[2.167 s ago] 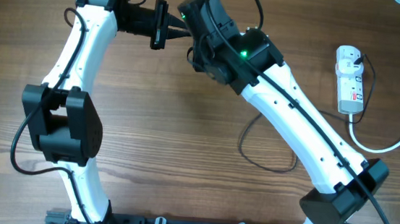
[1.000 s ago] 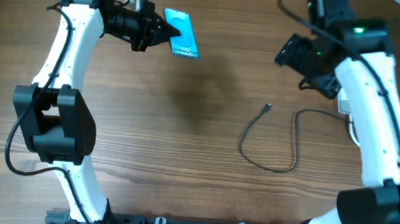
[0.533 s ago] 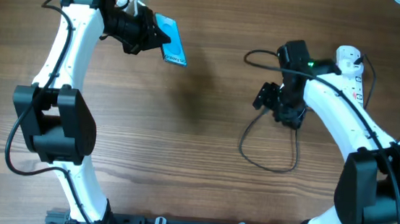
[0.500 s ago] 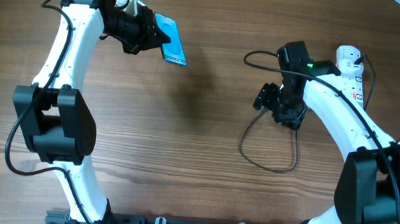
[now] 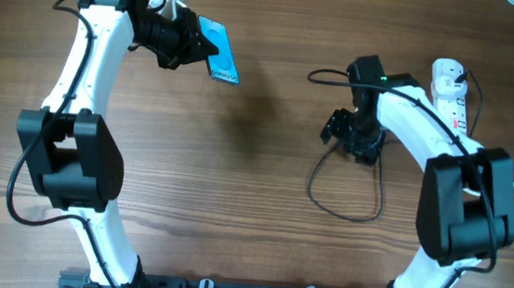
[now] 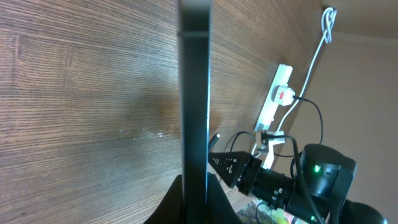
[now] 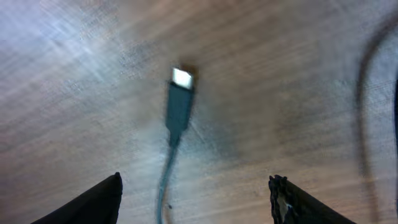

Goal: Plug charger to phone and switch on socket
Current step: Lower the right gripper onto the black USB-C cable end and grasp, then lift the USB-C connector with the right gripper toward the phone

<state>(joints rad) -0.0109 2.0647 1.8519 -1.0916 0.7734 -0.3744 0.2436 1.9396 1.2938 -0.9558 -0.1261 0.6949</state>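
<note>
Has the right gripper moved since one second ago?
Yes. The right gripper has moved left and down in the overhead view, away from the white power strip, and hangs open above the charger tip.

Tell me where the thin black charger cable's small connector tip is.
Right wrist view: the connector tip lies on the wooden table, just ahead of the open right pincer.

Left arm [image 5: 86,50] and right arm [image 5: 421,130] had white shells, chunky black joints and looping black cables; the right's green light [image 5: 383,79] glowed.
</note>
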